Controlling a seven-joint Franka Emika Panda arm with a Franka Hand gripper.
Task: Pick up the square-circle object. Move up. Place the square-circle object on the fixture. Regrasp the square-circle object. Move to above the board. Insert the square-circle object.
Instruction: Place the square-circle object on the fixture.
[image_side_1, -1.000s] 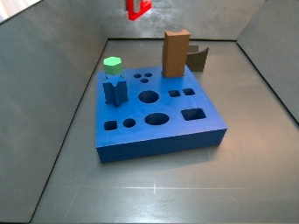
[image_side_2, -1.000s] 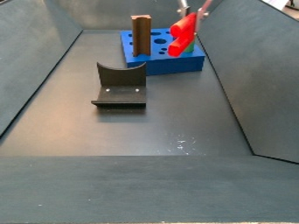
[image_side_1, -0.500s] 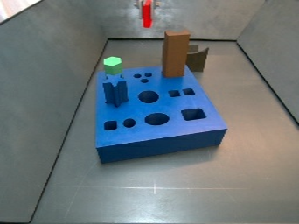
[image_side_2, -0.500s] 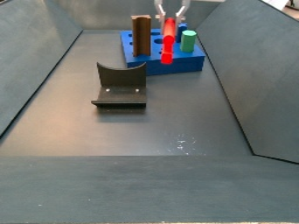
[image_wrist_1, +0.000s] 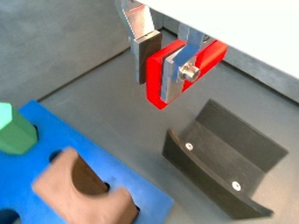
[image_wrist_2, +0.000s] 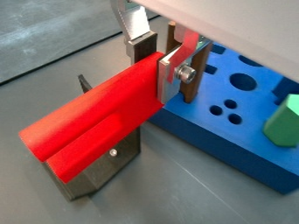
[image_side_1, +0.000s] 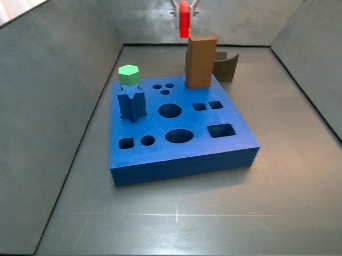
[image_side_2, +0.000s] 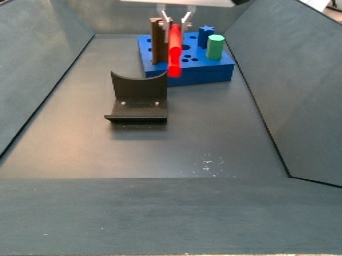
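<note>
Near to far in a side view: fixture (image_side_2: 138, 98) on the floor, then the red object (image_side_2: 175, 48), then the board (image_side_2: 214, 68) behind. Gripper (image_wrist_2: 165, 71) was clamped on the red object (image_wrist_2: 98, 119), silver fingers (image_wrist_1: 147, 48) pressed against both its sides. Object hung level in the air, above the floor beside the brown post (image_side_1: 201, 61). Green peg (image_side_1: 128, 73) and blue peg (image_side_1: 132, 103) stood on the board (image_side_1: 181, 150).

Lab test rig — grey-walled enclosure (image_side_2: 54, 110)
</note>
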